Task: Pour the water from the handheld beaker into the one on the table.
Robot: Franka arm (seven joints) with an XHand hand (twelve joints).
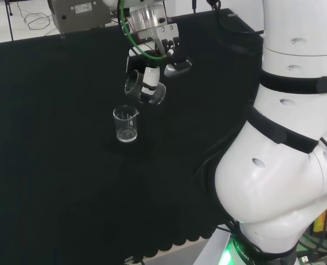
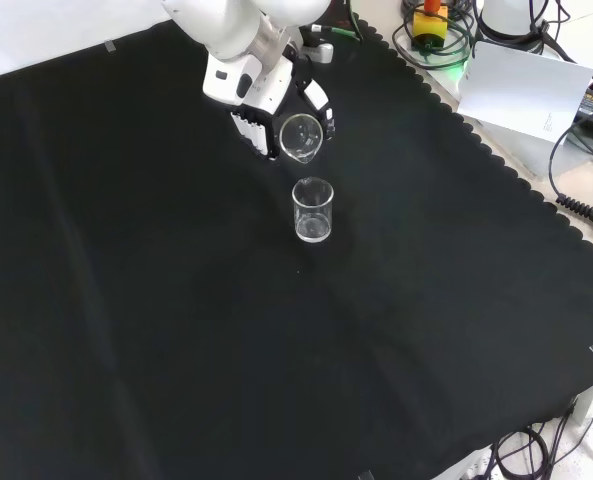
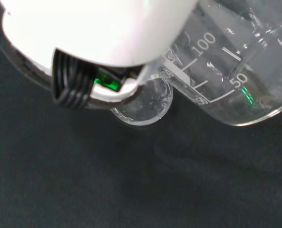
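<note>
The hand [image 1: 152,77] [image 2: 261,95] is curled round a clear glass beaker [image 1: 138,88] [image 2: 301,137] [image 3: 226,66] and holds it tipped far over, mouth facing sideways. Just below its lip stands a second clear beaker [image 1: 126,124] [image 2: 313,210] [image 3: 145,102], upright on the black cloth. A little water shows at the bottom of the standing beaker. In the wrist view the held beaker's printed scale is close, and a white finger [image 3: 98,33] covers part of it. I cannot tell how much water is left in the held beaker.
The arm's white links [image 1: 295,138] rise at the right of the head view. A grey box [image 1: 78,14] stands beyond the cloth's far edge. Cables and a yellow-red button [image 2: 431,20] lie off the cloth's scalloped edge [image 2: 496,160] in the front view.
</note>
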